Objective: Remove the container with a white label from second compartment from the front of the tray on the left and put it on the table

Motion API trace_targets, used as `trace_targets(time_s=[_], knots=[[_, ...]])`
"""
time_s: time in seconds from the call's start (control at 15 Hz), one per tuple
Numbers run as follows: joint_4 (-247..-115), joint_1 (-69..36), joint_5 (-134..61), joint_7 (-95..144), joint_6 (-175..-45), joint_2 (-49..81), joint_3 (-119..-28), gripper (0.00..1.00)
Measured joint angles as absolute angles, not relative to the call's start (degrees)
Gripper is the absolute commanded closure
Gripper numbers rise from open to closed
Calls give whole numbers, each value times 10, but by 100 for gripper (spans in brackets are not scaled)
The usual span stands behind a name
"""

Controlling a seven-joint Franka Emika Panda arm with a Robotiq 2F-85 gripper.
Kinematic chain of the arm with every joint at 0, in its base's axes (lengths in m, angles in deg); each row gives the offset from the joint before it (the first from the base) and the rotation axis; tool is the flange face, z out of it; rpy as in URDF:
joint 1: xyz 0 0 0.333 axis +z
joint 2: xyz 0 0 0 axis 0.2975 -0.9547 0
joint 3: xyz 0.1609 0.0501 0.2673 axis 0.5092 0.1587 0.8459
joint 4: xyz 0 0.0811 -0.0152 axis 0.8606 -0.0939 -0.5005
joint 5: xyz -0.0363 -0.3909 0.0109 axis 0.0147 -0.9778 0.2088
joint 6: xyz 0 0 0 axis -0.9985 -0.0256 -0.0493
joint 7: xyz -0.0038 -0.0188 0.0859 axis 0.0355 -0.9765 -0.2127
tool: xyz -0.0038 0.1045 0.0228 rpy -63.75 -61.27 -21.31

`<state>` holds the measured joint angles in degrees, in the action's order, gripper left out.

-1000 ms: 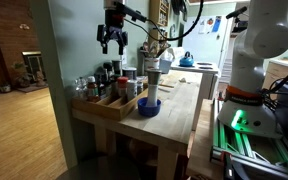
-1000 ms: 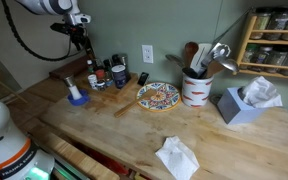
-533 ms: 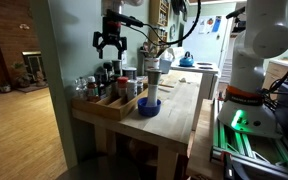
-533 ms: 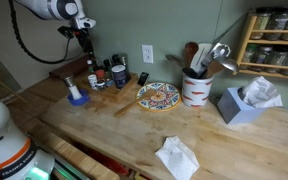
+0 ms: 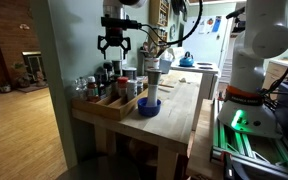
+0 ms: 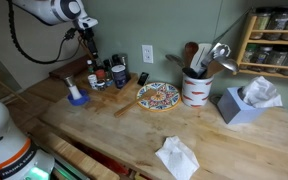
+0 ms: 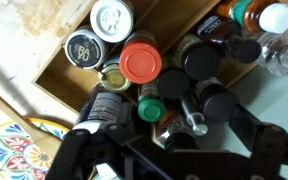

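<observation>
The long light-wood tray [image 5: 109, 108] lies along the edge of the wooden table [image 5: 176, 112] [image 6: 126, 101] and is packed with several jars and bottles. It also shows in an exterior view. My gripper [image 5: 115, 46] hangs open and empty above the tray, well clear of the containers; it shows in an exterior view [image 6: 87, 40] too. In the wrist view the open gripper [image 7: 176, 165] looks down on the lids. A dark bottle with a white label [image 7: 102, 108] stands just left of the jaws, beside a red lid [image 7: 139, 62] and a green lid [image 7: 150, 109].
A blue bowl [image 5: 149, 106] holding a tall white container stands right beside the tray. A patterned plate [image 6: 158, 96], a utensil crock [image 6: 195, 88], a tissue box [image 6: 246, 104] and a crumpled napkin [image 6: 176, 156] lie on the table. A spice rack [image 6: 274, 40] hangs on the wall.
My gripper has come down a little toward the tray and shifted slightly along it. It stays open. No container has moved.
</observation>
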<state>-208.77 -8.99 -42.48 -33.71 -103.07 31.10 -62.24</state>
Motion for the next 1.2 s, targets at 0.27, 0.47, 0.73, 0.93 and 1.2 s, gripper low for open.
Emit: trace_targets(time_s=[0.27, 0.47, 0.73, 0.93, 1.2], knots=[[-2090, -83, -431, -364, -1029, 314, -614, 0], [-2090, -83, -431, -365, -1029, 315, -614, 0], [-2088, -83, -429, -365, -1030, 308, -616, 0], [-2088, -84, -424, -372, -1031, 292, -616, 0], [-2088, -82, -392, -372, -1034, 268, -616, 0]])
